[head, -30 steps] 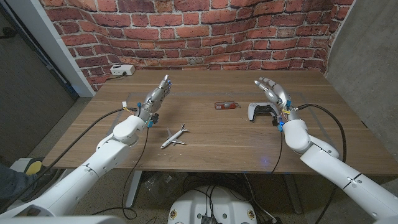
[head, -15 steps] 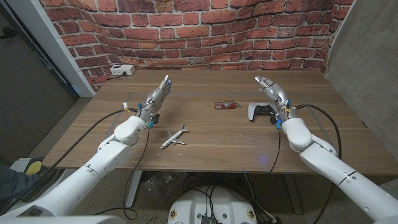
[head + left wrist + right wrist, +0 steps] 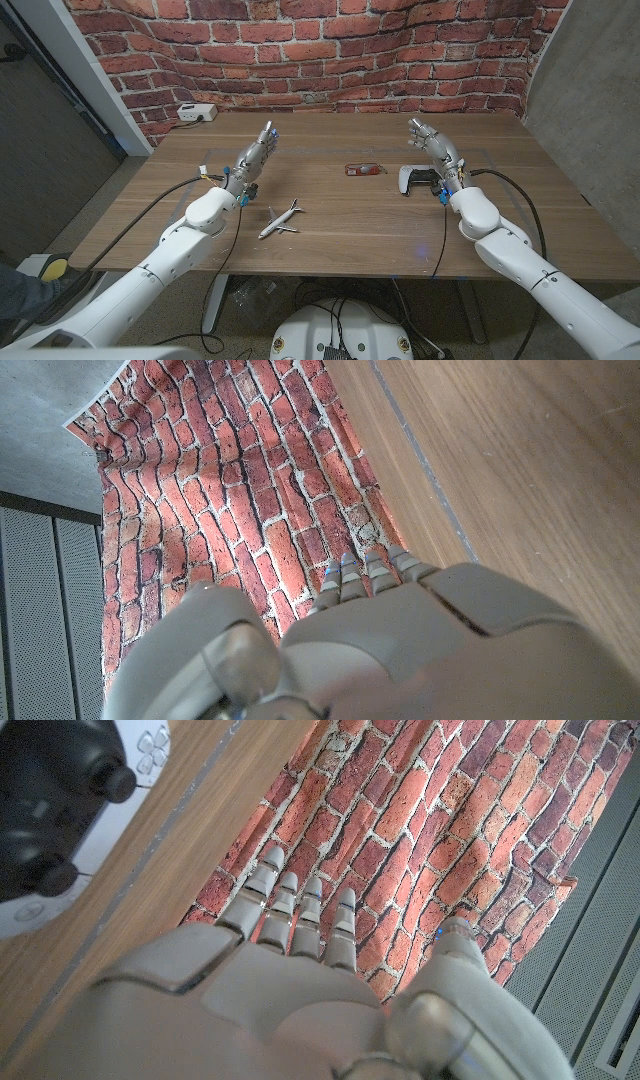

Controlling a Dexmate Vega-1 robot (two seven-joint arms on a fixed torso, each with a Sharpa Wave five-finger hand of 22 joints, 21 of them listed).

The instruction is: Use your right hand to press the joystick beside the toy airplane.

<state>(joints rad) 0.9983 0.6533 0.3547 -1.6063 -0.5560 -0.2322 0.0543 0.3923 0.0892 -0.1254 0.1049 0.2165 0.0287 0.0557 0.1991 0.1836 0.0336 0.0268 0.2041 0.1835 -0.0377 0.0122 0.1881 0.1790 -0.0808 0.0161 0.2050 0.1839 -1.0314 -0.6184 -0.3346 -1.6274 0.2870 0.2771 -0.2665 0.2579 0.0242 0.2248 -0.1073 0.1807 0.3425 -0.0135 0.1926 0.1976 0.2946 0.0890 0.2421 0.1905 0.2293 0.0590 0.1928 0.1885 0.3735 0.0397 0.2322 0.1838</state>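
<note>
A white game controller [image 3: 419, 179] with black joysticks lies on the wooden table [image 3: 340, 215], right of centre; the right wrist view shows its two sticks and button cluster [image 3: 50, 810]. A small white toy airplane [image 3: 280, 219] lies left of centre, well apart from the controller. My right hand [image 3: 436, 147] hovers just beside the controller's right side, fingers straight and apart, holding nothing. My left hand [image 3: 254, 157] stands raised at the left, behind the airplane, fingers extended and empty.
A small red object [image 3: 364, 170] lies just left of the controller. A white box with a cable [image 3: 196, 113] sits at the back left by the brick wall [image 3: 330, 50]. Black cables trail along both arms over the table.
My right hand has drifted slightly left and toward the controller. The left hand has hardly moved.
</note>
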